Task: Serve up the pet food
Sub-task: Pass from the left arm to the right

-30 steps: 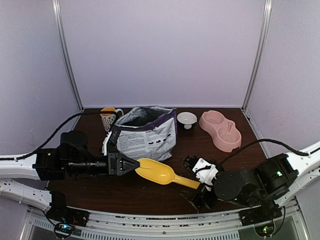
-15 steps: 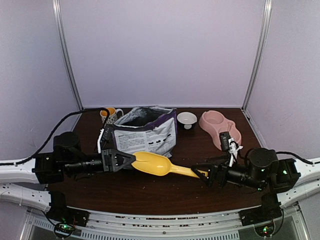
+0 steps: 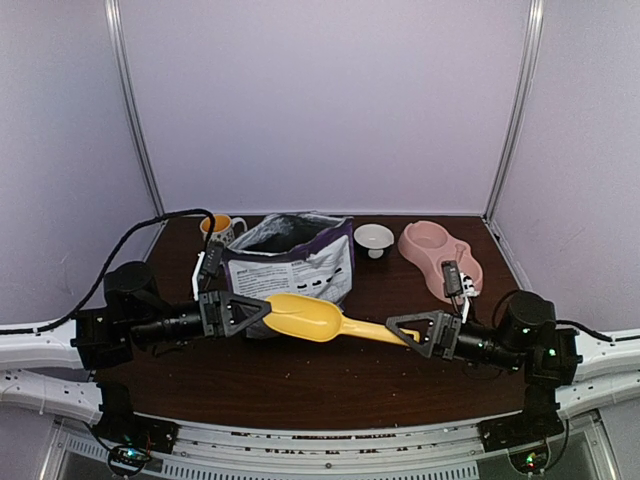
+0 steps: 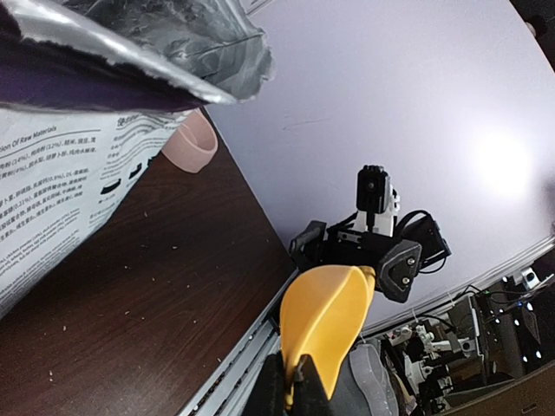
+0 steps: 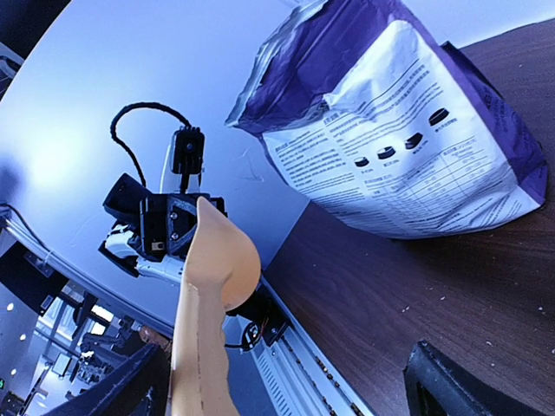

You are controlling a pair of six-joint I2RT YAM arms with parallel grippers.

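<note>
**Scoop spans both arms in front of the open food bag**

Yellow scoop stretches roughly level between the two arms, its bowl to the left and its handle running right. The left claw is clamped on the rim of the bowl; the left wrist view shows the yellow edge pinched between two dark fingers. The right claw meets the handle's end with its fingers spread wide. In the right wrist view the handle passes between them, just beside one finger, with a broad gap to the other.

The pet food bag, purple and white with printed text, stands upright at the back of the tabletop, left of centre and just behind the scoop's bowl. Its foil-lined mouth gapes open at the top, but what it holds is hidden from all three views. Small crumbs dot the dark wood near the bag. A mug sits by the bag's rear left corner. A small white dish and a pink double bowl stand to the bag's right, apart from it.
</note>
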